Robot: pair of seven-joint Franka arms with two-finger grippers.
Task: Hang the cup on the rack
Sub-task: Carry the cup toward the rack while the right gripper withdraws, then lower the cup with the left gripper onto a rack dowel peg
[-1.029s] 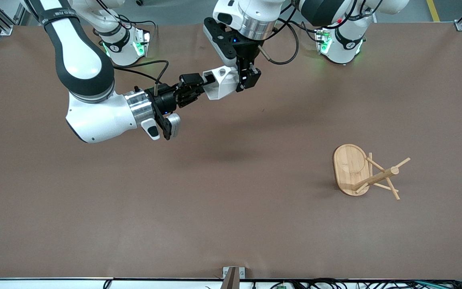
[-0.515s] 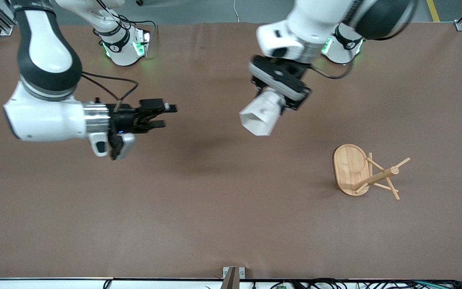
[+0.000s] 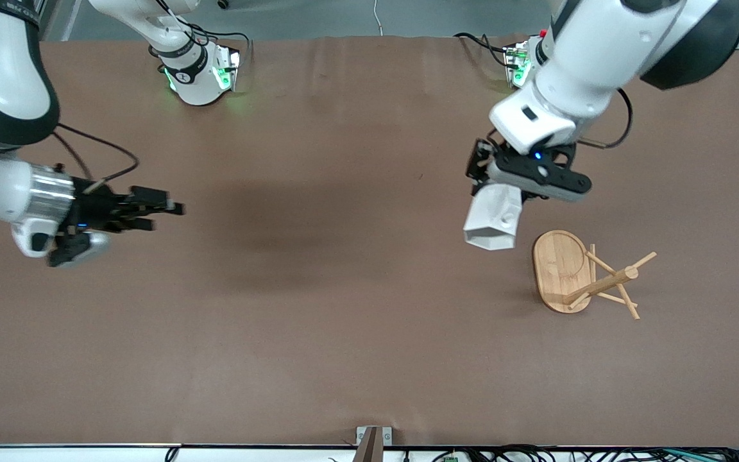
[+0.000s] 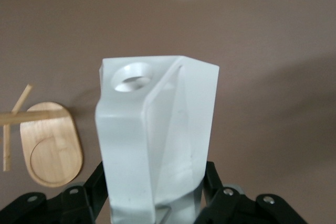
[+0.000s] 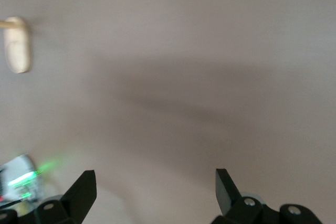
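Note:
The white faceted cup [image 3: 492, 221] hangs in the air, held at its base by my left gripper [image 3: 503, 187], which is shut on it; its open rim points down toward the table beside the rack. In the left wrist view the cup [image 4: 157, 140] fills the middle, its handle hole on top. The bamboo rack [image 3: 584, 276] stands upright, its oval base [image 3: 560, 269] flat on the table and its pegs pointing out from its post. It also shows in the left wrist view [image 4: 50, 150]. My right gripper [image 3: 167, 210] is open and empty above the table.
The brown table mat [image 3: 344, 308] carries nothing else. The two robot bases [image 3: 199, 70] stand at the table's edge farthest from the front camera. The rack's base shows small in the right wrist view [image 5: 17, 45].
The right gripper let go of the cup and drew back toward its own end of the table. The left gripper carried the cup over to just beside the rack and turned its rim downward.

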